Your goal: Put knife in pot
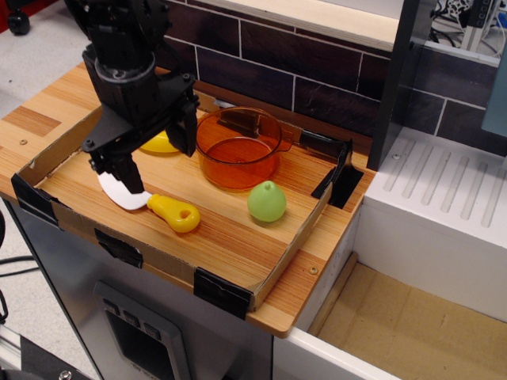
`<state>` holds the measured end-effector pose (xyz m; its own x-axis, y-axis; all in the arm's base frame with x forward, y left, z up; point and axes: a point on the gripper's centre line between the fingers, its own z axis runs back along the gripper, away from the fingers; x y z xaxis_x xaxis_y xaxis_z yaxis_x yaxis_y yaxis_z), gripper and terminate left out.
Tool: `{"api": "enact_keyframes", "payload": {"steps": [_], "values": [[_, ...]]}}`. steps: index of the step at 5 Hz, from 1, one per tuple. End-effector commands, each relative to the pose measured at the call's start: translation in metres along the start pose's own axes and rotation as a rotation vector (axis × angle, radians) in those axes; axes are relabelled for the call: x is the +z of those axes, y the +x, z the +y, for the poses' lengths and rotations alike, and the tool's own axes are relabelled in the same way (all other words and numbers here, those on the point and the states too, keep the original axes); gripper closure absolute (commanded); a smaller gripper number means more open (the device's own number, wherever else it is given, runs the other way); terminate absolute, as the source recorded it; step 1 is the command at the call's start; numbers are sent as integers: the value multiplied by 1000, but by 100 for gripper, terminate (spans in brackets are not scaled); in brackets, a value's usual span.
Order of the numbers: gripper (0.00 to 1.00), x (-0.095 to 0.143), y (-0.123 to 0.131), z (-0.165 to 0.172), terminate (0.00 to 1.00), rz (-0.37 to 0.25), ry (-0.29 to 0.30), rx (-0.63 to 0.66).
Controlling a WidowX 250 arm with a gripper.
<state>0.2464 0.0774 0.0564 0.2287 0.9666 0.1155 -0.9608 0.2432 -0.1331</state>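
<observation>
A shallow cardboard tray [238, 261] with black tape at its corners sits on a wooden counter [43, 111], and it holds four toy items: one knife, one pot, one pear and one banana. A single black robot arm reaches down from the upper left, and its gripper [154, 154] hangs low over the left part of the tray with its two fingers spread apart, holding nothing. One finger [127, 170] comes down over the white blade; whether it touches the blade cannot be told. The other finger [186, 131] stands near the pot's left side. The knife [162, 207] lies flat on the tray floor near the front left, blade pointing left and handle pointing right. Its blade is broad, white and rounded, partly hidden by the gripper, and its handle is chunky yellow plastic with a hole near the end. The pot [238, 146] is round, see-through orange plastic with small side handles, standing upright toward the back of the tray, apart from the knife. The green pear [266, 201] stands just in front of the pot to the right. The yellow banana [158, 144] lies left of the pot, mostly hidden behind the gripper.
</observation>
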Motion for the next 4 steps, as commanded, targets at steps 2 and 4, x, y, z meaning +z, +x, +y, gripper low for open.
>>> {"api": "enact_keyframes", "payload": {"steps": [2,4], "values": [[0,-27,-7,-4,0,-14,69,44],[0,-47,-11,-4,0,-38,95,16]]}}
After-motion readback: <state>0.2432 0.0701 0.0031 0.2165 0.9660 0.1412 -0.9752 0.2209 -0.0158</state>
